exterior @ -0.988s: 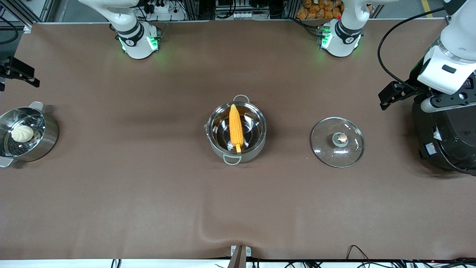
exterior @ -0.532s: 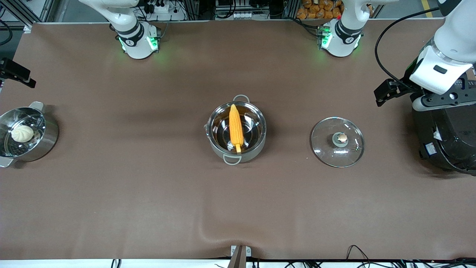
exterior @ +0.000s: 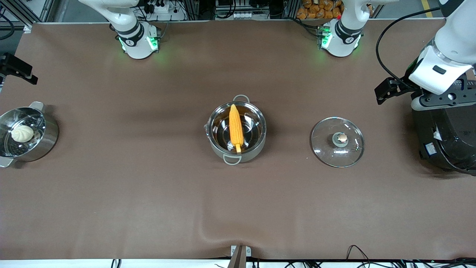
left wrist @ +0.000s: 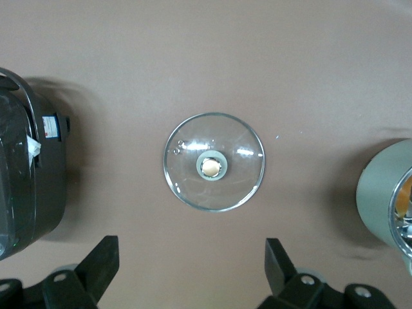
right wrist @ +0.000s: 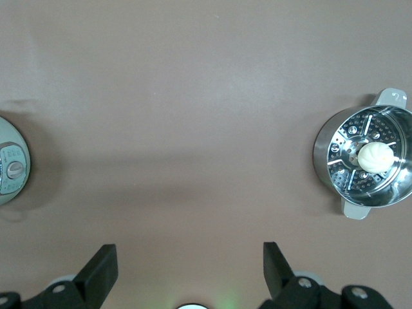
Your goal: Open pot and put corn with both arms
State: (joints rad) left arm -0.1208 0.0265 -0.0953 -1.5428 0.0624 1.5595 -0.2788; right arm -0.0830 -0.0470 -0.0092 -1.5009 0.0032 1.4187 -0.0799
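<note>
The steel pot (exterior: pixel 256 139) stands open at the middle of the table. The yellow corn (exterior: pixel 235 126) lies inside it, stalk stub toward the front camera. The pot's rim shows at the edge of the left wrist view (left wrist: pixel 386 196). The glass lid (exterior: pixel 323 147) with its pale knob (exterior: pixel 342 138) lies flat on the table beside the pot, toward the left arm's end; it also shows in the left wrist view (left wrist: pixel 241 174). My left gripper (left wrist: pixel 192 267) is open and empty, high over the table near the lid. My right gripper (right wrist: pixel 190 270) is open and empty, high over the right arm's end.
A black rice cooker (exterior: pixel 446 137) stands at the left arm's end, under the left arm's hand (exterior: pixel 442 97). A steel steamer pot (exterior: pixel 46 139) with a white bun (exterior: pixel 22 133) stands at the right arm's end. A pale round appliance (right wrist: pixel 9 168) shows at the edge of the right wrist view.
The left arm's hand has shifted a little toward the bases, over the rice cooker. The right arm's hand has barely moved. Pot, corn and lid have not moved.
</note>
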